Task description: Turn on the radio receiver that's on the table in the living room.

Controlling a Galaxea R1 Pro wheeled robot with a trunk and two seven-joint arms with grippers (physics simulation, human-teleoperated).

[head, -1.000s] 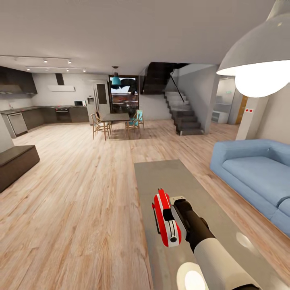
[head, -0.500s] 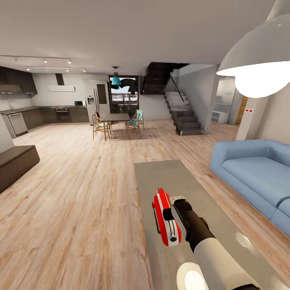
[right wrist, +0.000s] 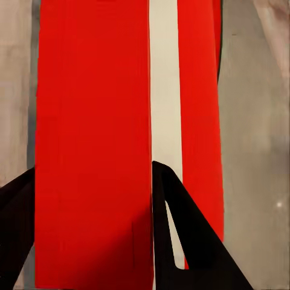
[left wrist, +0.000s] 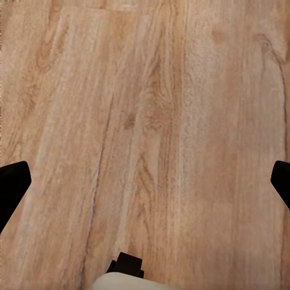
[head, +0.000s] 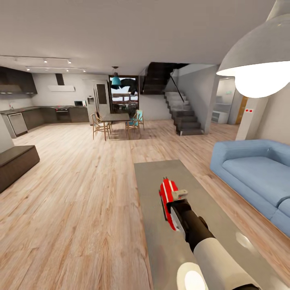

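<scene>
The radio receiver (head: 167, 193), a slim red box with white trim, stands on edge on the long grey table (head: 161, 173) in the living room. My right gripper (head: 175, 198) reaches in from the near side and overlaps the radio's right flank. In the right wrist view the red body (right wrist: 90, 90) sits between the two black fingers (right wrist: 187, 241); one lies against the white strip and the other is half hidden at the radio's far side. The gripper (right wrist: 93, 172) looks closed on it. The dial is hidden. My left gripper (left wrist: 145, 181) hangs open over the wood floor.
A blue sofa (head: 253, 173) runs along the table's right side. A white pendant lamp (head: 257, 60) hangs at the upper right. A dark bench (head: 16, 163) stands at the left, with the dining table and chairs (head: 117, 123), the kitchen and stairs beyond. Wood floor lies to the table's left.
The radio has shifted away from me and slightly right, swinging in under my right gripper, which earlier stood beside its right face. The forearm barely moved.
</scene>
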